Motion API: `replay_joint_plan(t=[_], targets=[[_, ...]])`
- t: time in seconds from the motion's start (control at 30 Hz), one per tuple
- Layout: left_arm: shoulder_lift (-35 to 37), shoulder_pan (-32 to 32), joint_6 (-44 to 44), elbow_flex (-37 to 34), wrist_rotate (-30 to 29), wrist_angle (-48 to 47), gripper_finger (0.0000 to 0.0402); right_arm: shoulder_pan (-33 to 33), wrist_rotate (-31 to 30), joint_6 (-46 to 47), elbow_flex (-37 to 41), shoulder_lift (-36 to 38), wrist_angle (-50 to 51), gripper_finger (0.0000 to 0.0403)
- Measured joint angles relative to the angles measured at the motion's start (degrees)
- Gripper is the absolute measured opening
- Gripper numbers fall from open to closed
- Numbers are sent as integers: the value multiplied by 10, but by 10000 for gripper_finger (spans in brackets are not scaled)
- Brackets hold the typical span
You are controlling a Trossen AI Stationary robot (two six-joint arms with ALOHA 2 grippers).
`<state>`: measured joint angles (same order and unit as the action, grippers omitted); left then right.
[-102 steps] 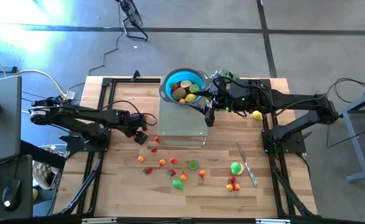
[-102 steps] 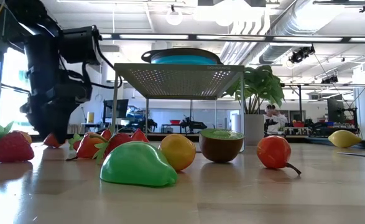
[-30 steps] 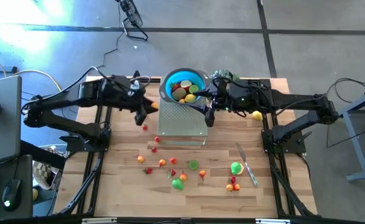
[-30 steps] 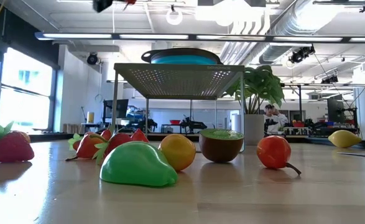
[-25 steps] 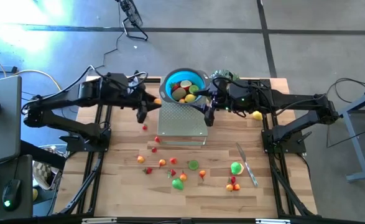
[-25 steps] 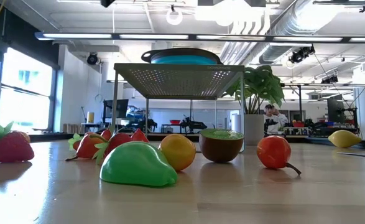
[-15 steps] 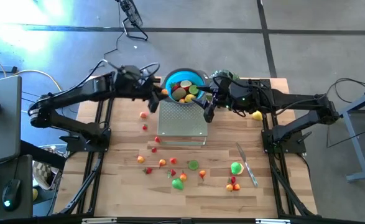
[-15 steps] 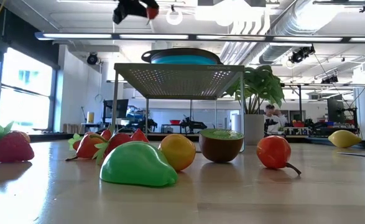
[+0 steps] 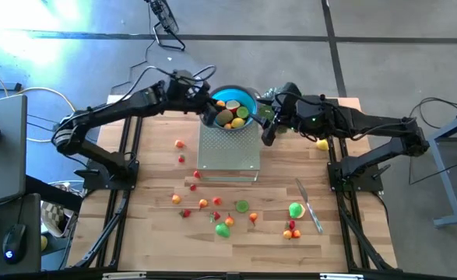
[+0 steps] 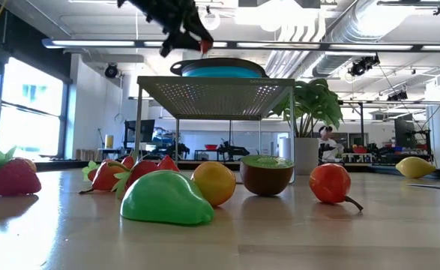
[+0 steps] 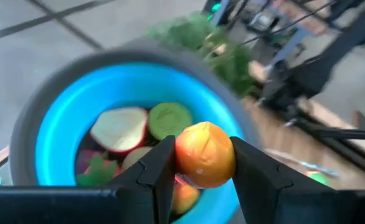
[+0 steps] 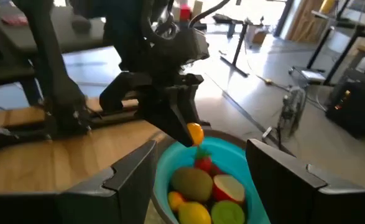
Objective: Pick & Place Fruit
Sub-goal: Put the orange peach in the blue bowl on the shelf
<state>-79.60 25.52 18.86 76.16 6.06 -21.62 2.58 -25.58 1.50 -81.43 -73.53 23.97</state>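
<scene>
Hovering over the near rim of the blue bowl (image 9: pixel 247 97), the left end effector (image 9: pixel 210 114) grips a small orange fruit (image 11: pixel 205 154) between both fingers. Below it the bowl already has several fruits, with free room left. The left arm stretches from the bench's (image 9: pixel 150 225) left side. The right end effector (image 9: pixel 265 134) waits beside the bowl's other rim, fingers apart and empty. More fruits (image 9: pixel 223 229) lie well apart on the bench.
</scene>
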Motion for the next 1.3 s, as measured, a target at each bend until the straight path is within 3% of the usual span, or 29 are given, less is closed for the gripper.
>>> replay_joint_plan(t=[0.37,0.63,1.0,1.3], targets=[[-22,0,24,0,-97,-71,132,29,2,1,0,1,30,239],[-21,0,25,0,-96,-52,139,48,2,1,0,1,29,239],[-21,0,26,0,-95,-55,207,51,5,-3,0,1,29,239],[20,0,27,0,-95,-66,203,51,5,-3,0,1,30,239]])
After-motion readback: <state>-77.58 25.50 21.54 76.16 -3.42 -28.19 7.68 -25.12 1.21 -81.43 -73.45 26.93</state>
